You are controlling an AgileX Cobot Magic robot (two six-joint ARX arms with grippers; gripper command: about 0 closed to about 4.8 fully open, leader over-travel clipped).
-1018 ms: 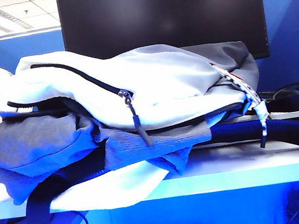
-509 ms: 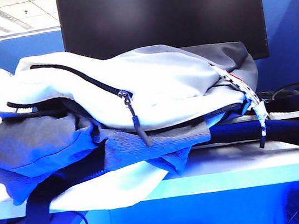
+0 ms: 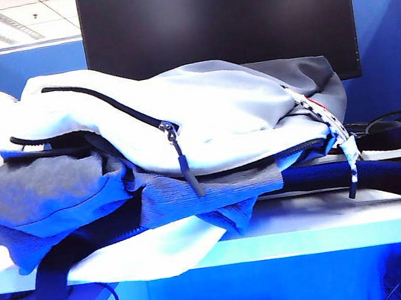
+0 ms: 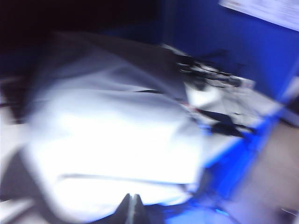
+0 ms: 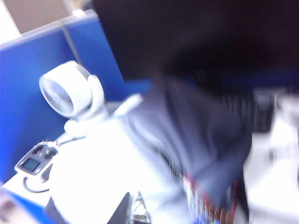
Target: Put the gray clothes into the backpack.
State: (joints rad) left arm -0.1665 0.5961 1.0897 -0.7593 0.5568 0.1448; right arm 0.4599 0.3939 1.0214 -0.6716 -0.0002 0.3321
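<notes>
Blue-tinted light washes the desk, where the backpack [image 3: 202,112] lies on its side in front of a black monitor [image 3: 217,11], well below and ahead of both raised grippers. The gray clothes [image 3: 55,190] sit in its mouth, though a thick fold spills out under the white flap and onto the table [image 3: 326,229] edge. Judging by that overhang, the job looks nearly done but unfinished: a good finish means pushing the loose fold deep past the zipper [image 3: 179,157] line while holding the flap up, so nothing slides back out. In its wrist view the left gripper [image 4: 132,205] hangs above the pale flap, clenched and empty. The right gripper [image 5: 133,210] hovers over the white panel, tips together, holding nothing, with a white fan [image 5: 70,91] beyond it.
</notes>
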